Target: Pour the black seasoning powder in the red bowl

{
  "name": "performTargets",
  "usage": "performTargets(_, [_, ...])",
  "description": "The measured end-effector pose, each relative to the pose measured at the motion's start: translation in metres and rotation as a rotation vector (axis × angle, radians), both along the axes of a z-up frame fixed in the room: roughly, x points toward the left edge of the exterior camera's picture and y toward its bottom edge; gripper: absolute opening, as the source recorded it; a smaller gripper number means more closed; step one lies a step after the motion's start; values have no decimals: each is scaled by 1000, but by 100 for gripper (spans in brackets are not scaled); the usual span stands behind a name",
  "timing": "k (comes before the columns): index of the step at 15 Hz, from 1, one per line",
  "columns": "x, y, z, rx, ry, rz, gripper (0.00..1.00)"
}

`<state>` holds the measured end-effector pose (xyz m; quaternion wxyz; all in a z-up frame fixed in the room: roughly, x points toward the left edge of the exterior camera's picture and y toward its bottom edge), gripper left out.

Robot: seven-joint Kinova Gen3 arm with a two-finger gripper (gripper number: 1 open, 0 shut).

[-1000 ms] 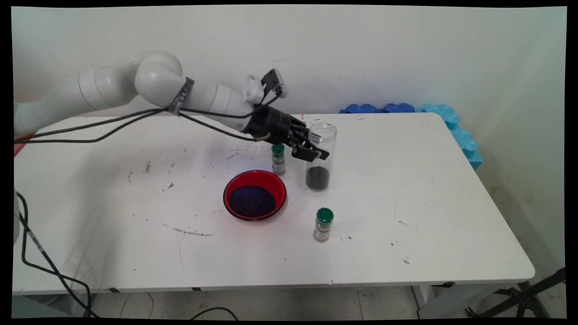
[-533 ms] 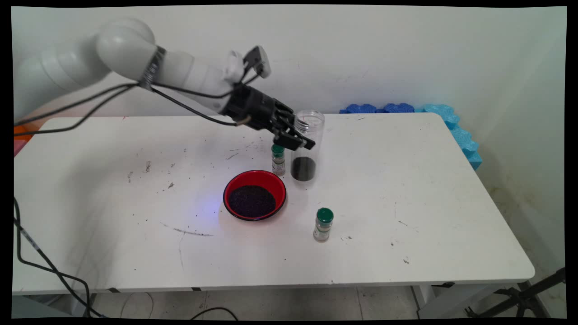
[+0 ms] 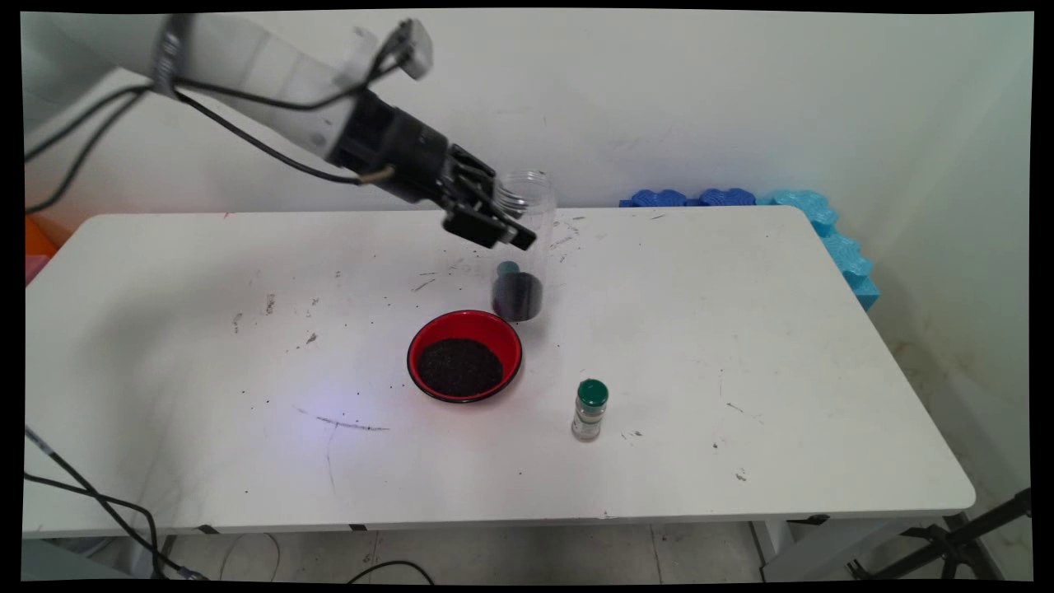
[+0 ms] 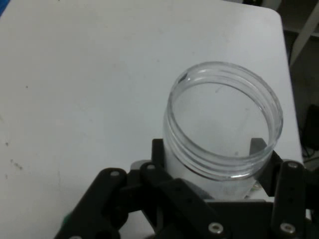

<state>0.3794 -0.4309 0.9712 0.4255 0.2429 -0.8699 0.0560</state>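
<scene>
The gripper pinches a clear jar of dark grains, held in the air just behind the red bowl.

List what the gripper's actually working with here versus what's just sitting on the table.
In play: gripper shut on clear jar, dark grains in its bottom, lifted above red bowl of the same grains.

Lying about: green-capped bottle; second one behind jar; blue foam.

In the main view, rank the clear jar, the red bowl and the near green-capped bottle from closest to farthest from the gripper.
1. Clear jar: clamped in the gripper, off the table, dark grains at its bottom.
2. Red bowl: on the table below the gripper, toward the near side.
3. Green-capped bottle: farthest, standing right of the bowl, nearer the front edge.
</scene>
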Motion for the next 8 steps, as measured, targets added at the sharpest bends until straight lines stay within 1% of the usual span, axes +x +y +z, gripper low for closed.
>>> performTargets(5, [27, 36, 34, 109, -20, -3, 0])
performTargets(7, [35, 46, 41, 148, -21, 4, 0])
performTargets(8, [38, 51, 45, 177, -17, 12, 0])
